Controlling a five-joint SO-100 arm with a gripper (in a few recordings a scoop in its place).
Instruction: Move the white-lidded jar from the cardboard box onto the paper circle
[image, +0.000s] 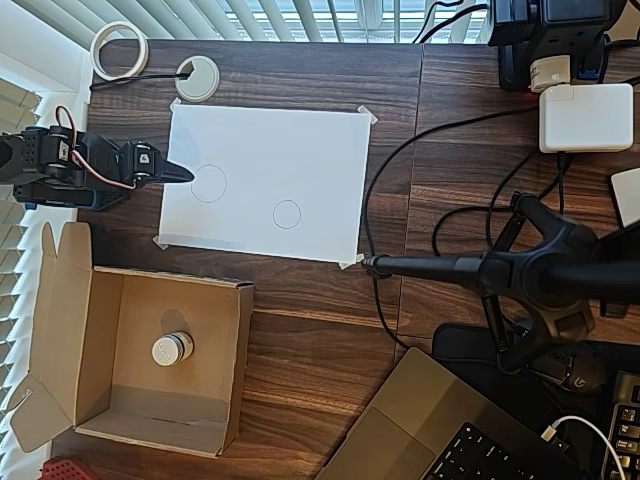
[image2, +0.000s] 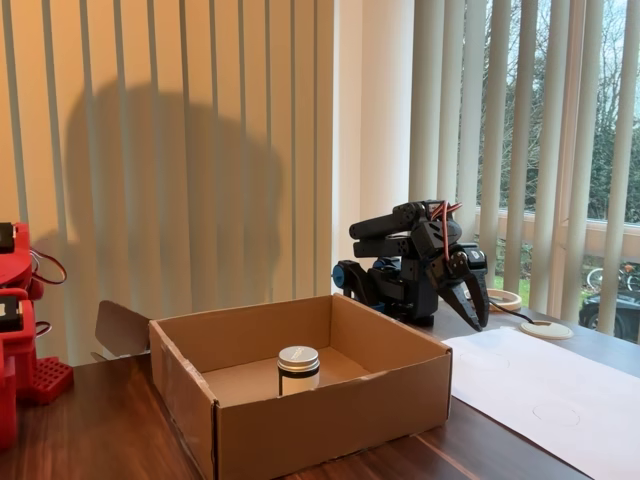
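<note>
The white-lidded jar (image: 172, 349) (image2: 298, 368) stands upright near the middle of the open cardboard box (image: 128, 310) (image2: 330, 420). White paper (image: 300, 150) (image2: 560, 380) is taped to the desk beside the box. It carries the small paper circle (image: 287, 214) (image2: 555, 412) and a larger drawn circle (image: 208, 183). The black arm sits folded at the left edge in the overhead view. Its gripper (image: 181, 174) (image2: 481, 312) is shut and holds nothing. The tip hangs at the paper's left edge beside the larger circle, well away from the jar.
A tape roll (image: 119, 50) and a white desk grommet (image: 197, 78) lie beyond the paper. A black camera stand (image: 500, 270), cables, a white charger (image: 585, 117) and a laptop (image: 430, 430) crowd the right side. Bare wood lies between box and paper.
</note>
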